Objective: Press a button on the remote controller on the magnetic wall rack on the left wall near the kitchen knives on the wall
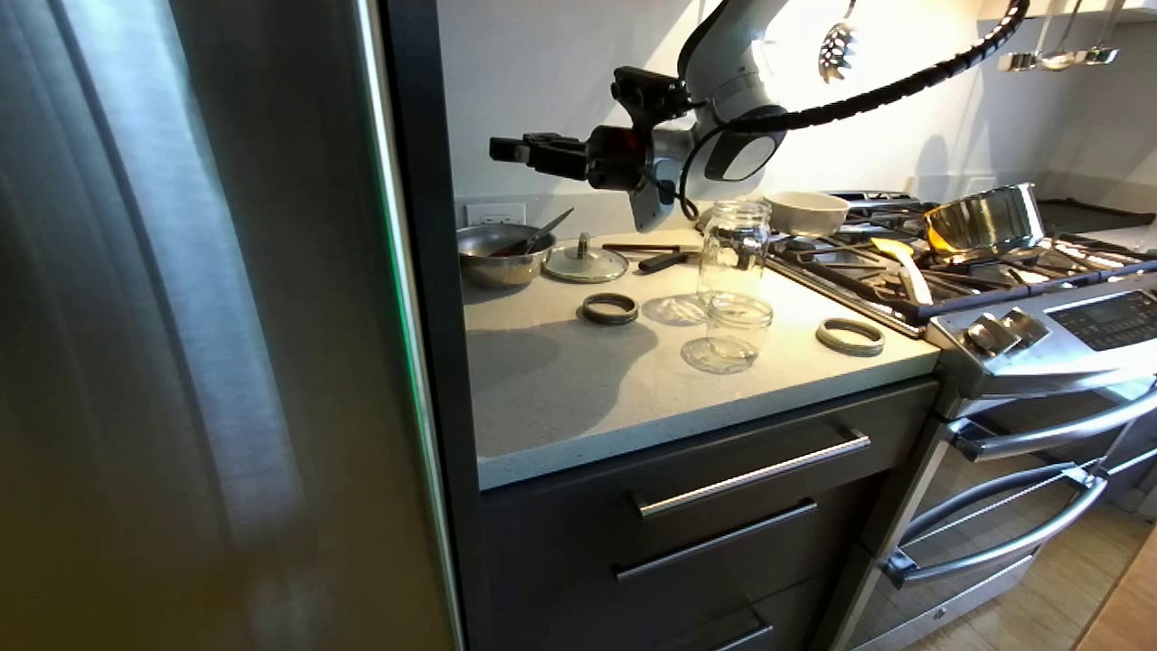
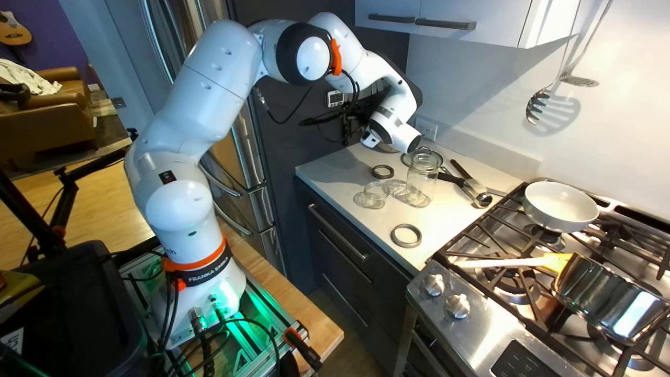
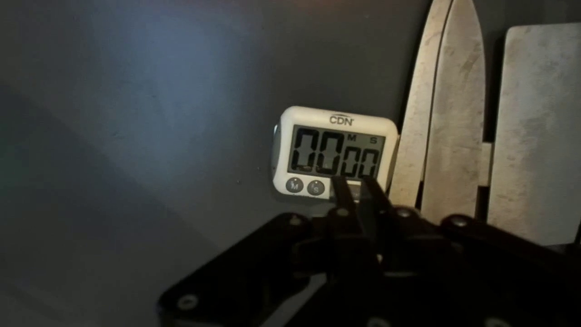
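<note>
Now your hand (image 3: 353,180) stands barely parted, a narrow gap between its fingertips (image 3: 340,188), which cover the lower right of the white timer (image 3: 331,152), mid-frame in the wrist view; you cannot tell whether they touch. Knives (image 3: 456,109) stand at right.

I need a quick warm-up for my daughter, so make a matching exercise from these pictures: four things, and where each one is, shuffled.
Things:
1 timer
2 metal pot
3 guitar
4 tall glass jar

Places:
A on the counter
B by the purple wall
C beside the knife blades
D on the stove

Pairs: 1-C, 2-D, 3-B, 4-A
</note>
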Tool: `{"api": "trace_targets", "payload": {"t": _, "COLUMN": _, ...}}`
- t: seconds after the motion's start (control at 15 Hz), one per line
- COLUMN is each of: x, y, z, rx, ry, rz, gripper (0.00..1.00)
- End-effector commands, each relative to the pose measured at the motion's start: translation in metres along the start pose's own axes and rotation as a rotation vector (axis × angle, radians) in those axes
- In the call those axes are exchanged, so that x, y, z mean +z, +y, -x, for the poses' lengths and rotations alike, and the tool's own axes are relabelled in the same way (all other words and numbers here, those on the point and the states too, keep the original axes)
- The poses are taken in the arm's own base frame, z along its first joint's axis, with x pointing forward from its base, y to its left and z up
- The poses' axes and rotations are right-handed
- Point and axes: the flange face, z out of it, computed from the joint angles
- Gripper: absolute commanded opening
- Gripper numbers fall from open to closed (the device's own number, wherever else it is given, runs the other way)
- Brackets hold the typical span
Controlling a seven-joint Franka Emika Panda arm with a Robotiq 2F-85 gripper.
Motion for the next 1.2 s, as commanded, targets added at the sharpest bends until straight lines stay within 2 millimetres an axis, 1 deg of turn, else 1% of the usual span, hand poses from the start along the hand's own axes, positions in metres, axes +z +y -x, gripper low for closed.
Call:
{"api": "trace_targets", "payload": {"t": 0.0, "x": 0.007, "y": -0.005, "z": -0.009, "rx": 0.038, "ry": -0.029, "rz": 0.003, "gripper": 0.00}}
{"api": "trace_targets", "payload": {"t": 0.87, "x": 0.036, "y": -0.013, "z": -0.023, "rx": 0.105, "ry": -0.025, "rz": 0.045, "gripper": 0.00}}
{"api": "trace_targets", "payload": {"t": 1.13, "x": 0.042, "y": -0.017, "z": -0.027, "rx": 0.111, "ry": -0.017, "rz": 0.050, "gripper": 0.00}}
